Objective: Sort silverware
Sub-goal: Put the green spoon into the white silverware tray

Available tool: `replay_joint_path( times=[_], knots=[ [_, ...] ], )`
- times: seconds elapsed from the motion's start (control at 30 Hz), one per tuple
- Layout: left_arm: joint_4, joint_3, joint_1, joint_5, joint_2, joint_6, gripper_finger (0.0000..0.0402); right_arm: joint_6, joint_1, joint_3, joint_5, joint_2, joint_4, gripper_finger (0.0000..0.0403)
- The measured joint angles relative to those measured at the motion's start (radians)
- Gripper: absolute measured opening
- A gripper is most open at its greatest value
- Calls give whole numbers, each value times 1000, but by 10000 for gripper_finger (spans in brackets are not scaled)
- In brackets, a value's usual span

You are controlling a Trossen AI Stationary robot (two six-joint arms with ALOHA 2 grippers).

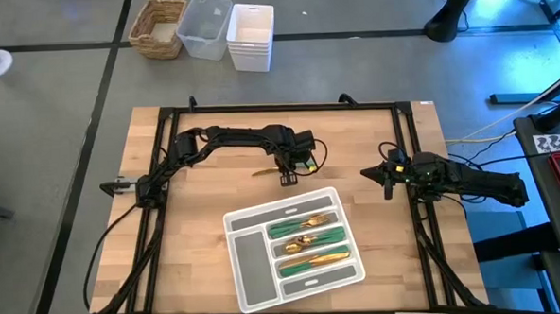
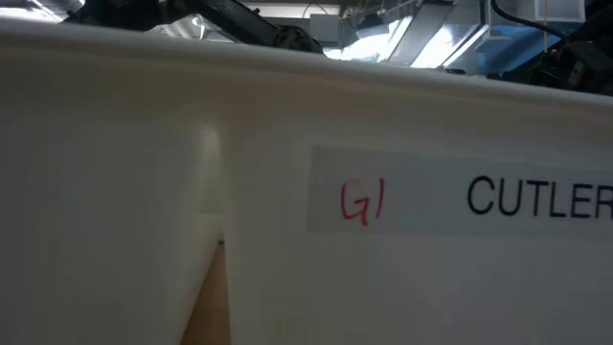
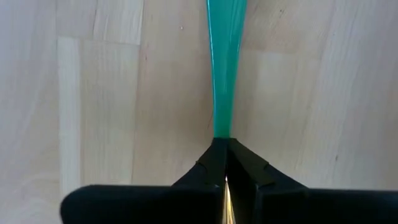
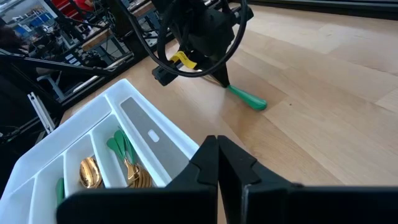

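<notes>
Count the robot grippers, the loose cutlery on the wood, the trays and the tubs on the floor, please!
Grippers: 2 (left gripper, right gripper)
Loose cutlery piece: 1
Tray: 1
Floor tubs: 3 (wicker basket, clear bin, white bin)
Total: 7

dark jointed arms point(image 1: 232, 137) (looped black cables, yellow tag)

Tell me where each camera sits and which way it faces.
High view: overhead, straight down on the table, both arms, tray.
Low view: at tabletop height, blocked by the tray's white labelled wall; arm parts above.
Left wrist view: down at the wood; left gripper fingers shut on a green-handled utensil.
Right wrist view: across the table past the shut right gripper.
Shared: right wrist and high views both show the left gripper, utensil and tray.
</notes>
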Motion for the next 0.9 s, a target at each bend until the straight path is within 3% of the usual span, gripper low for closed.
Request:
replay_joint_path(
  times=[0.63, 0.9],
  knots=[
    [9, 2, 0, -4, 2, 63, 10, 0, 0, 0, 0, 0, 0, 1],
    [9, 3, 0, -14, 8, 91, 57, 0, 0, 0, 0, 0, 0, 1]
  ],
)
